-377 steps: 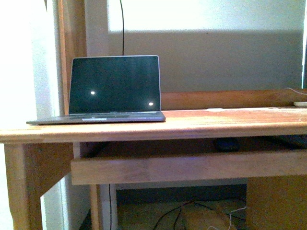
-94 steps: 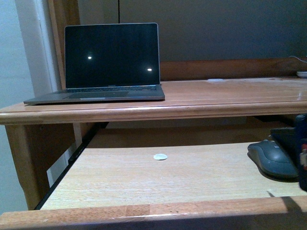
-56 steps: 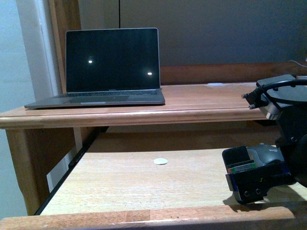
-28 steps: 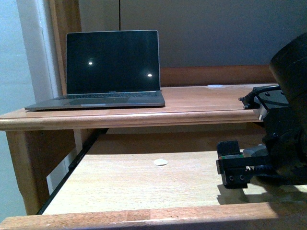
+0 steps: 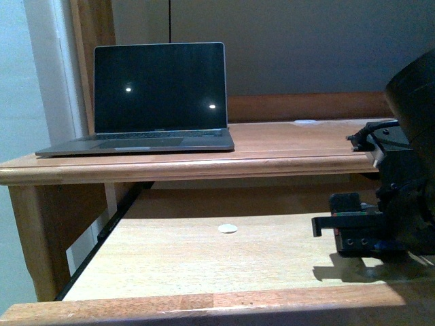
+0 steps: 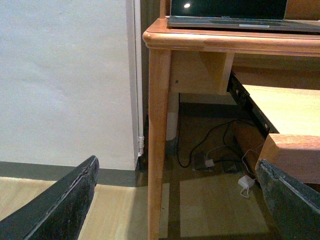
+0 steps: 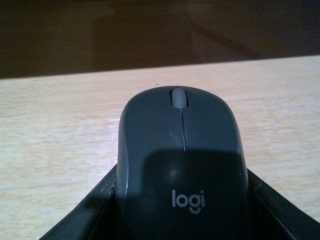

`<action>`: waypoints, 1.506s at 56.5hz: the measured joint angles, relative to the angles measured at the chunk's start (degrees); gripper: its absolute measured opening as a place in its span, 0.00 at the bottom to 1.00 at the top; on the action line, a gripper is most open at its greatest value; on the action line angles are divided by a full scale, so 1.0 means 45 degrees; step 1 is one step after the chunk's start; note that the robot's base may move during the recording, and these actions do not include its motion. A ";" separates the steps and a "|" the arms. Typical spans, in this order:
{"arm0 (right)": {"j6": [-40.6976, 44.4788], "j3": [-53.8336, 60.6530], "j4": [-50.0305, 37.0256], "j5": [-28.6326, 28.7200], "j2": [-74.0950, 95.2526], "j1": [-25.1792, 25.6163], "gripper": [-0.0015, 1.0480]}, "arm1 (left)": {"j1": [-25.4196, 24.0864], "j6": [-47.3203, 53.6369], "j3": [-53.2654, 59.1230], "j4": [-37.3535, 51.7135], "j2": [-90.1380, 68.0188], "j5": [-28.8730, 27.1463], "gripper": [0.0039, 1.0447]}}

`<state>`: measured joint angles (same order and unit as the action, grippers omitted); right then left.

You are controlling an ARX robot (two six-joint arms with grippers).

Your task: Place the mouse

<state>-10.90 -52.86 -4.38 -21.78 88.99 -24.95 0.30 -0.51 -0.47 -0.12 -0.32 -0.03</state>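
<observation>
The desk [image 5: 272, 159] has its shelf [image 5: 204, 265] pulled out, probably to reach the mouse, which lay on it under the desk top. The right gripper [image 5: 346, 224] is low at the shelf's right side, and the front view hides its load. Only the right wrist view shows the mouse [image 7: 182, 165], pinched at both flanks. The left gripper [image 6: 175, 210] hangs spread and empty beside the desk. A white disc [image 5: 227, 229] lies well apart.

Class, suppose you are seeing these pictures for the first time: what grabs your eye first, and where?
The open laptop with its dark screen stands on the desk top at left. At right, over the pull-out shelf, the right tool grips the grey Logi mouse; a small white disc lies mid-shelf.
</observation>
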 joint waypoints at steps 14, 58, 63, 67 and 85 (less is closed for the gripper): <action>0.0325 0.0918 0.0563 0.0733 -0.2210 0.0704 0.53 | 0.0000 0.0000 0.0000 0.0000 0.0000 0.0000 0.93; 0.0330 -0.9714 0.2958 -0.1763 0.4668 -0.1292 0.53 | 0.0000 0.0000 0.0000 0.0000 0.0000 0.0000 0.93; 0.0384 -1.0972 0.3172 -0.1991 0.5795 -0.1384 0.53 | 0.0000 0.0000 0.0000 0.0000 0.0000 0.0000 0.93; 0.0384 -1.1914 0.3478 -0.2244 0.6567 -0.1409 0.53 | 0.0000 0.0000 0.0000 0.0000 0.0000 0.0000 0.93; 0.0495 -1.3692 0.3395 -0.2676 0.8004 -0.1239 0.69 | 0.0000 0.0000 0.0000 0.0000 0.0000 0.0000 0.93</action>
<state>-8.67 -114.48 10.90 -33.82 125.01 -30.52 0.30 -0.51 -0.47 -0.12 -0.32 -0.03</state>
